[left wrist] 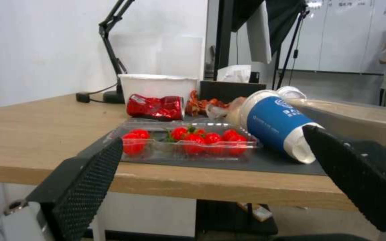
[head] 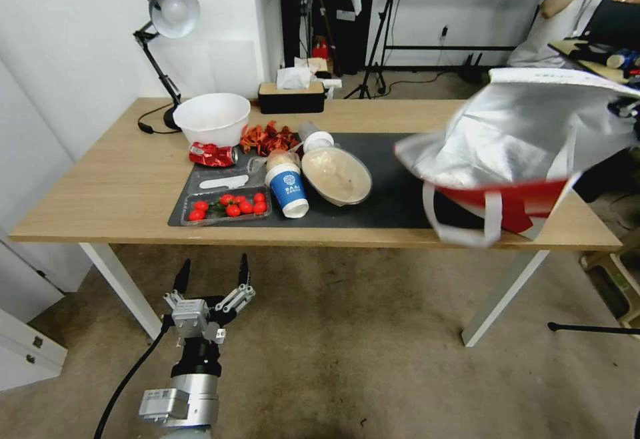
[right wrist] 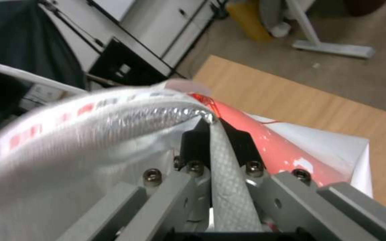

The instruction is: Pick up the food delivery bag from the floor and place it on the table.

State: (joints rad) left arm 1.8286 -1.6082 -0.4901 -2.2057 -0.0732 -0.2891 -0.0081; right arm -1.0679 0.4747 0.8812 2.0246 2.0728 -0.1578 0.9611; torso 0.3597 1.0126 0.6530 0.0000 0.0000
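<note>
1. Grey-brown carpet floor (head: 347, 332) runs under your wide light-wood table (head: 87, 192), which stands against a white wall with a dark grey mat (head: 393, 192) along its middle.
2. Your right gripper (right wrist: 215, 134) is clamped on the foil-lined rim of the food delivery bag (head: 527, 139); in the right wrist view the rim's edge runs straight up between the two black fingertips (right wrist: 193, 142), and the rest of the rim bulges just beside them.
3. You have the bag in the air, tilted over the table's right end, silver lining facing you, red panel underneath, and a white handle (head: 460, 225) drooping past the front edge. You cannot tell whether its underside touches the tabletop.
4. Your left gripper (head: 212, 272) hovers at about tabletop height in front of the table's left leg, fingers spread wide and empty.
5. On the mat's left part you see a tray of cherry tomatoes (head: 227, 207), a tipped blue-and-white cup (head: 288, 189), a lidded clear bowl (head: 337, 175), a crushed red can (head: 212, 155) and a white bowl (head: 212, 117).
6. Farther back stand a desk lamp (head: 170, 15) and a tissue box (head: 291, 95).
</note>
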